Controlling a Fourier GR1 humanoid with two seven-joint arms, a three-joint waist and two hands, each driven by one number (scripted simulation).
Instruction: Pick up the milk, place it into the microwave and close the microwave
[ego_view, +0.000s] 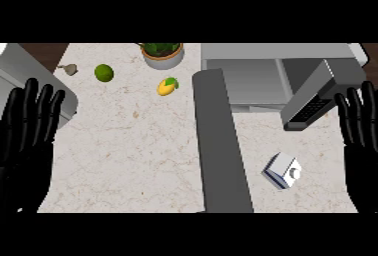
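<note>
In the head view, the milk lies on the tabletop below the open microwave, while the left hand and right hand rest at the edges, fingers straight, holding nothing.

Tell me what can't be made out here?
- Inside of the microwave: head view looks steeply down; its top and open door hide part of the cavity.
- Milk: too small to read any label.
- Small grey thing near the lime: too small to identify.
- Left hand and right hand: forearms cut off at the edges.
</note>
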